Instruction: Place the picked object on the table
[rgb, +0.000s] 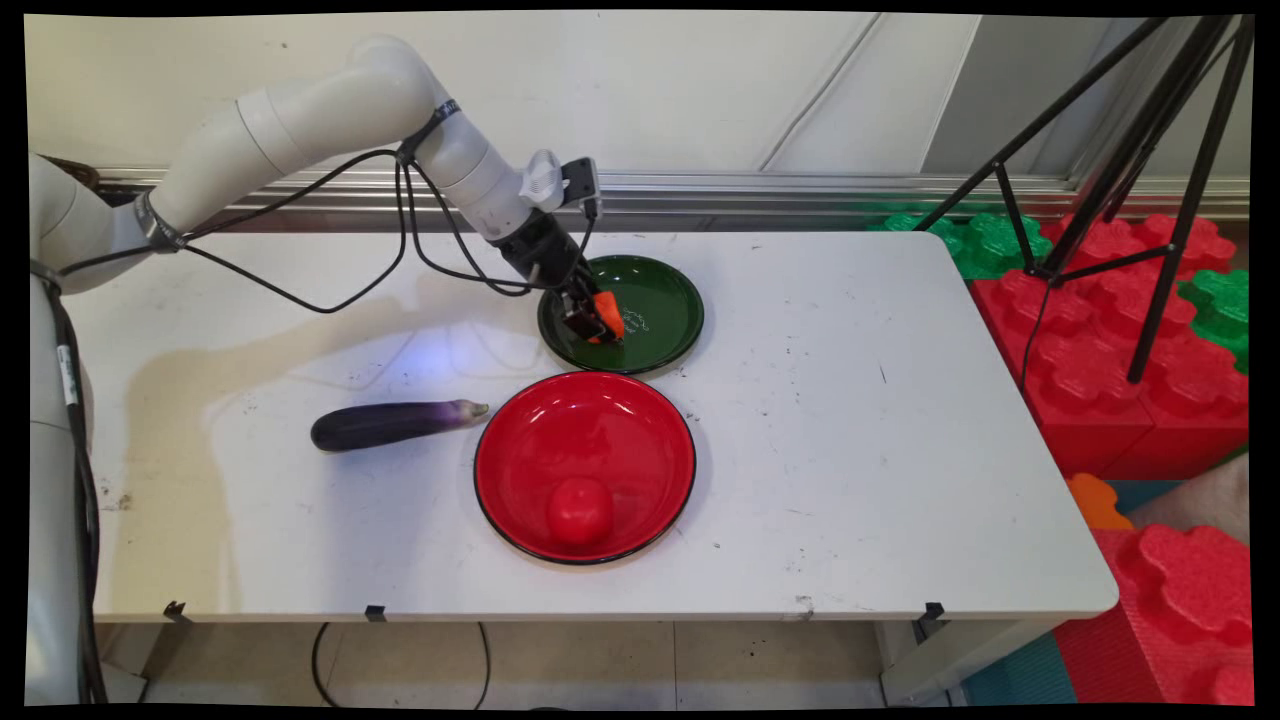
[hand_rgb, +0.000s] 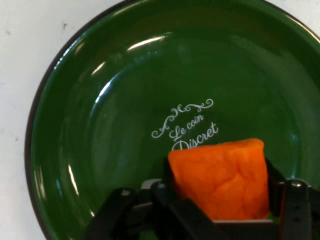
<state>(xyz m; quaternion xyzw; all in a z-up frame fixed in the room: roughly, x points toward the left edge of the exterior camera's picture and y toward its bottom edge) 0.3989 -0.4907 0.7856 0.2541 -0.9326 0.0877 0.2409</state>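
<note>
The gripper (rgb: 597, 322) pinches an orange chunk (rgb: 608, 316) between its two fingers, holding it low over the left part of the green plate (rgb: 660, 290) at the table's (rgb: 850, 450) far middle; whether the chunk touches the plate cannot be told. In the hand view the chunk (hand_rgb: 220, 180) is blocky with a matte, slightly lumpy face, squeezed on both sides by the black fingers (hand_rgb: 292, 200), and the glossy plate (hand_rgb: 100, 125) carries curly white lettering in its centre (in the main view this is only a pale scribble). Only the main view shows the rest: a shiny red plate (rgb: 530, 440) with a dark rim just in front of the green one, a smooth red tomato (rgb: 580, 511) lying in its near part, and a long dark purple eggplant (rgb: 390, 424) lying on the table just to the left of the red plate, its tip pointing toward the rim.
</note>
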